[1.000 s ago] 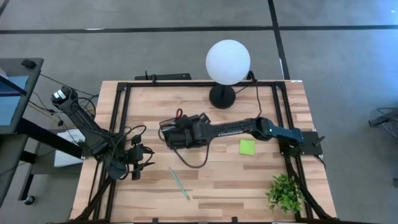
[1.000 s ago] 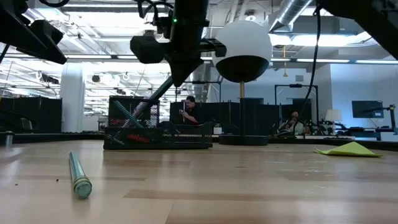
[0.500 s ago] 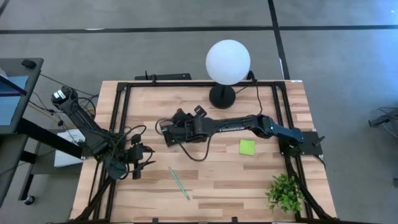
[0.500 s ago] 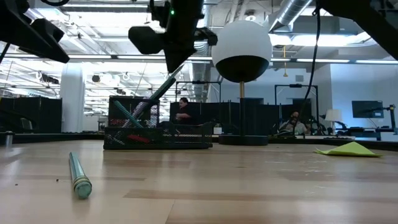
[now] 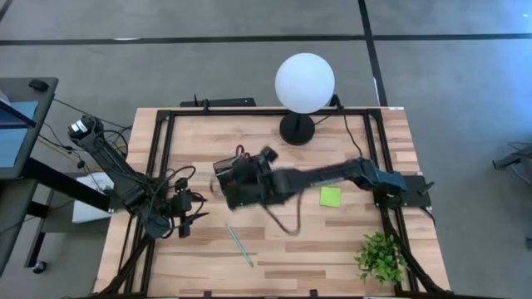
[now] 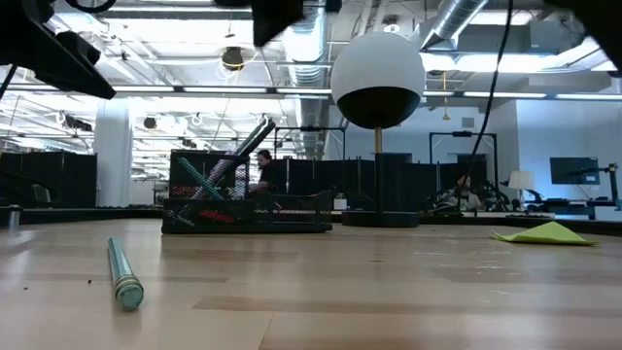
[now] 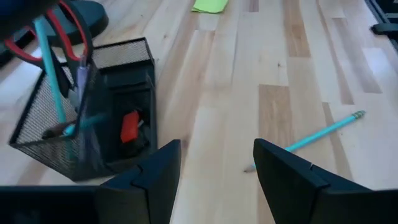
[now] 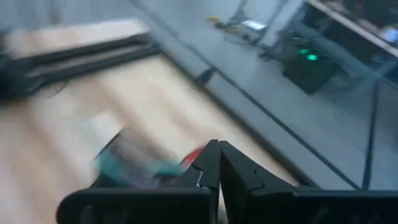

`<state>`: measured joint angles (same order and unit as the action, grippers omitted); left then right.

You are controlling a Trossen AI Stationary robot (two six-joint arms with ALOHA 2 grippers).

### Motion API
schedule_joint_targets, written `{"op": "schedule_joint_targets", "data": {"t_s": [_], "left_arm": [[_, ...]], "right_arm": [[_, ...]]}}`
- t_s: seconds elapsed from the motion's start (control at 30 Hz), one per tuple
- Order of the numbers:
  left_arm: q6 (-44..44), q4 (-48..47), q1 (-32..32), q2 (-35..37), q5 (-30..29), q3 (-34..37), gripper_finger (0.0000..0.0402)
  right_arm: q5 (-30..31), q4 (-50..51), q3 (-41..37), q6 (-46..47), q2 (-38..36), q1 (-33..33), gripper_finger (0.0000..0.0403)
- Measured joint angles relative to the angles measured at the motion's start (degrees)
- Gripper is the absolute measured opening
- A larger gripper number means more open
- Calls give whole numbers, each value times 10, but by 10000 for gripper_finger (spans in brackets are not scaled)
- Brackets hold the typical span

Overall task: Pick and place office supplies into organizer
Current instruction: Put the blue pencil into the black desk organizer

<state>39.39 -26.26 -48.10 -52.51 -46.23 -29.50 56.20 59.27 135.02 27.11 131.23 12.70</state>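
Right tool (image 8: 219, 163), clenched and empty, above organizer (image 5: 229, 176); left tool (image 7: 214, 165), released, at counter (image 5: 332, 241) 9 o'clock edge.

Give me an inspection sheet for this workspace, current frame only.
Surface: light wooden slat table inside a black frame.
Job's things: black wire-mesh organizer holding red-handled scissors, a small red block and pens; teal pen and lime-green sticky pad loose on the table.
Clutter: white globe lamp, green plant, black bar-shaped device.
Grippers: left hand open, parked near the left edge; right hand shut, above the organizer.
Cables: black cable loop under the right arm.
Surroundings: office, seated people far behind.
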Motion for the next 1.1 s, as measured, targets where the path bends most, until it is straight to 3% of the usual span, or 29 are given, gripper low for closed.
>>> {"op": "schedule_joint_targets", "data": {"t_s": [0.23, 0.5, 0.67, 0.83, 0.93, 1.1], "left_arm": [[39, 5, -1, -1, 50, 0, 199], [-144, 92, -2, -46, 158, 0, 199], [-227, 208, -2, -129, 164, 0, 199], [-283, 314, -1, -230, 183, 0, 199], [-287, 356, 5, -270, 211, 0, 199], [-287, 369, 18, -269, 218, 0, 199]], "right_arm": [[6, 69, -2, 119, -34, 116, 0], [46, 63, -23, 303, -6, 243, 0], [106, 61, -23, 369, 23, 291, 0], [119, 28, -24, 415, 48, 307, 0], [88, -17, -20, 410, 55, 303, 0], [-33, -50, -22, 386, 72, 282, 3]]}}
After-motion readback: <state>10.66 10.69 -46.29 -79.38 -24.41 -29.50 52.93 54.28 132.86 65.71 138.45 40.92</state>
